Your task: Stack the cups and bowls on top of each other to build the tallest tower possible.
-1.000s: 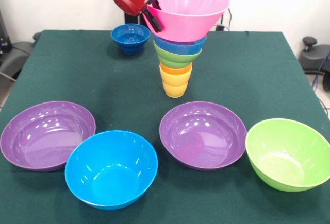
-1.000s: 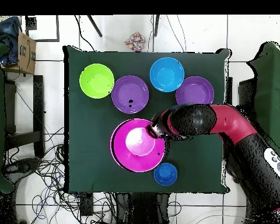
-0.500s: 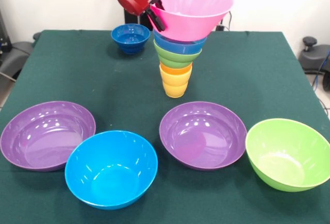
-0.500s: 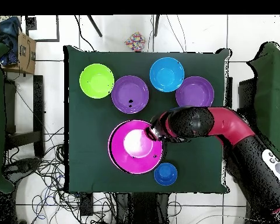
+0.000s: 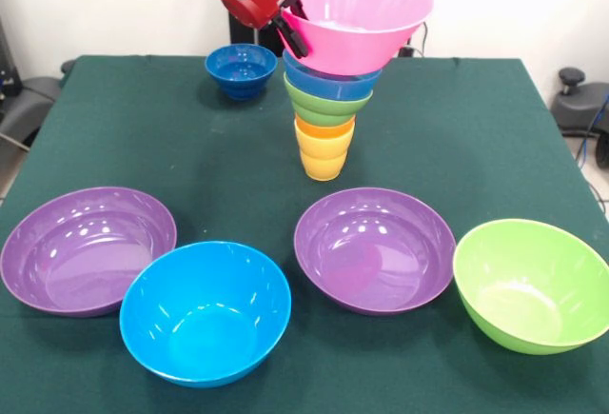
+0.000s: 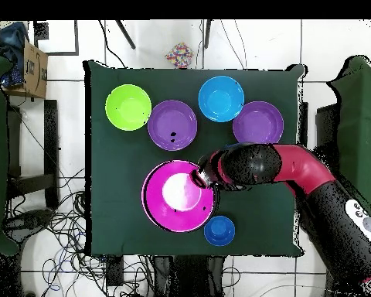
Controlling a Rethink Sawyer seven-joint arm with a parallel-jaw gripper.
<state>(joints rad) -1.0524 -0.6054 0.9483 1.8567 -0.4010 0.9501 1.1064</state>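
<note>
Plastic like this looks light, stiff and slippery, so the big glossy pink plastic bowl (image 5: 354, 16) is best held by its thin rim, and it sits tilted just above the tower (image 5: 325, 119) of a light blue bowl, a small green bowl, an orange cup and a yellow cup in the middle of the green worktop (image 5: 143, 138). Tool (image 5: 289, 33) next: it is pinched shut on the pink bowl's rim, on the side nearer the small dark blue bowl (image 5: 241, 69).

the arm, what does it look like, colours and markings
The arm has a glossy red shell with black, mottled-looking segments near the wrist. The link toward the base is black and carries small white round markings. The gripper end is a red block with black fingers below a black and silver collar.
</note>
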